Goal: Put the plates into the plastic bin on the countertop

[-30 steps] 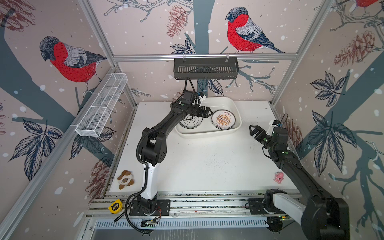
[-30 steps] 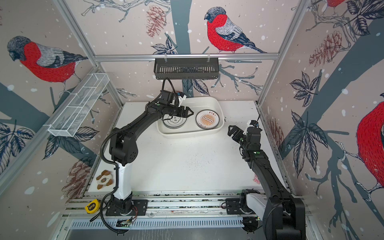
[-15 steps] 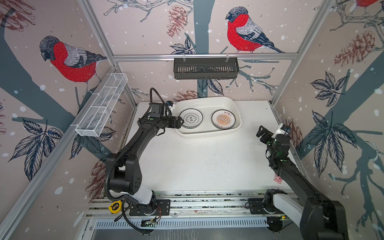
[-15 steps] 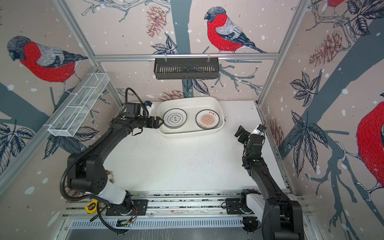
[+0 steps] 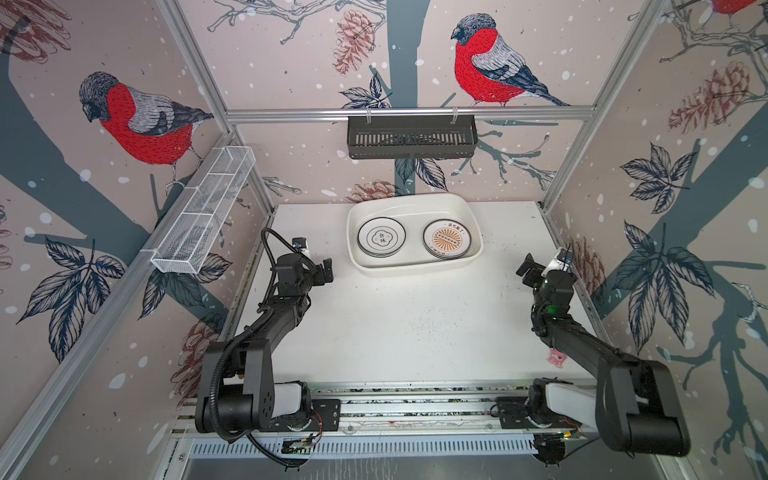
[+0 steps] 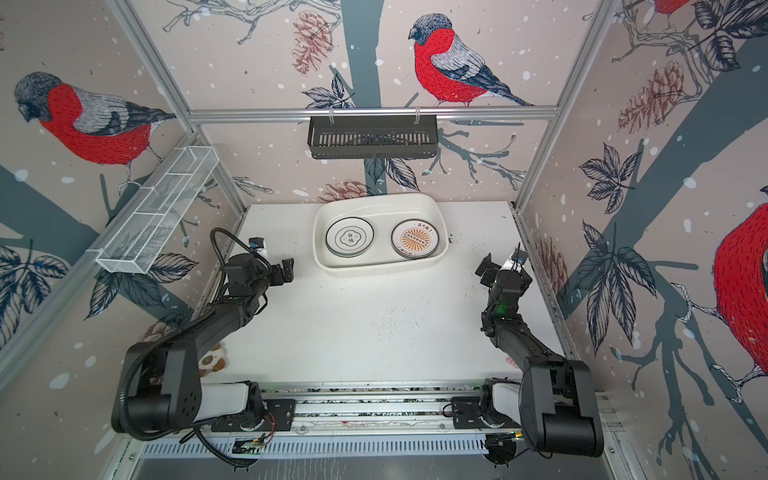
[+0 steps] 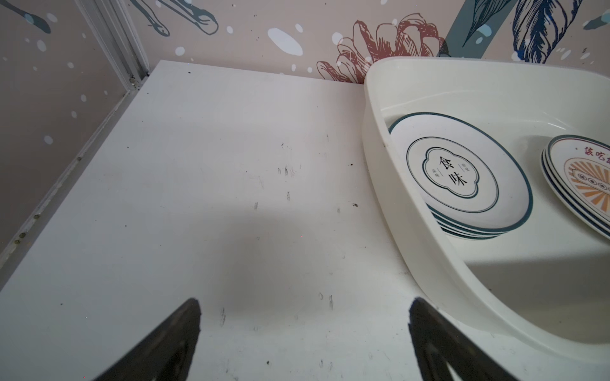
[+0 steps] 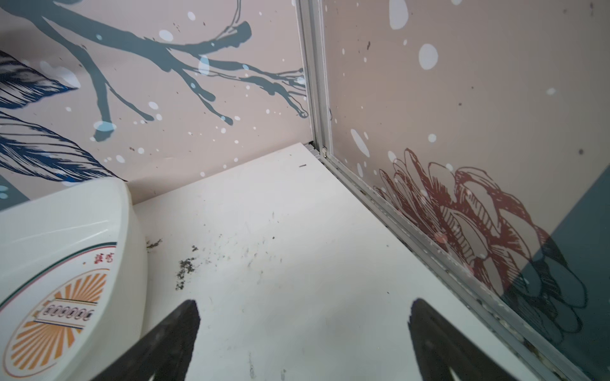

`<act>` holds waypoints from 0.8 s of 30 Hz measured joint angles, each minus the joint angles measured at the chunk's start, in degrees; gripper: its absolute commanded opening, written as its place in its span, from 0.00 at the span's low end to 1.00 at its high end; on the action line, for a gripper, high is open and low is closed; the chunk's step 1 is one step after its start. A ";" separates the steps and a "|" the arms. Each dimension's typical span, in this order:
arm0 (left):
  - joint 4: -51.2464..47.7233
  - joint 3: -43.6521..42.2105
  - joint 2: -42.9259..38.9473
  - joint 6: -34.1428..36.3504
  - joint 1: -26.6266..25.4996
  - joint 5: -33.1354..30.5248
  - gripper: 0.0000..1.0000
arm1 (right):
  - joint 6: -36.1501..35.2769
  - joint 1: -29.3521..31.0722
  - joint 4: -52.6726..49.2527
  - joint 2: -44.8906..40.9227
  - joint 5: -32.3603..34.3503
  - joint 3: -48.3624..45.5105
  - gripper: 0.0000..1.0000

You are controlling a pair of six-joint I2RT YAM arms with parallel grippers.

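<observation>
The cream plastic bin (image 5: pixel 415 268) (image 6: pixel 380 270) stands at the back of the white speckled countertop (image 5: pixel 395 324). Inside it lie two stacks of plates: a left stack topped by a black quatrefoil emblem (image 5: pixel 381 237) (image 7: pixel 462 178) and a right stack topped by an orange sunburst (image 5: pixel 446 239) (image 8: pixel 56 313). My left gripper (image 5: pixel 322 272) (image 7: pixel 303 305) hovers open and empty over bare countertop, left of the bin's front corner. My right gripper (image 5: pixel 528 270) (image 8: pixel 303 306) is open and empty to the right of the bin, near the side wall.
A black slotted rack (image 5: pixel 411 137) hangs on the back rail above the bin. A white wire basket (image 5: pixel 208 208) is fixed to the left wall. A small pink item (image 5: pixel 556 358) lies by the right arm and a brown-and-white item (image 6: pixel 214 359) by the left arm.
My left arm has pulled back from above the bin's left stack to the left of the bin, and its jaws have widened slightly. My right arm has drawn back a little toward the right wall.
</observation>
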 measured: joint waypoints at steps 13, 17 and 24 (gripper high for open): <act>33.35 -11.87 3.15 -1.97 0.72 -1.31 0.98 | -2.99 0.55 28.98 11.17 -2.29 -14.84 1.00; 36.87 -14.40 1.05 -2.08 0.83 -1.05 0.98 | -4.42 1.11 38.73 17.35 -4.02 -16.59 1.00; 35.78 -16.92 -2.05 0.74 1.42 0.17 0.99 | -5.77 1.51 40.61 17.44 -4.94 -12.35 1.00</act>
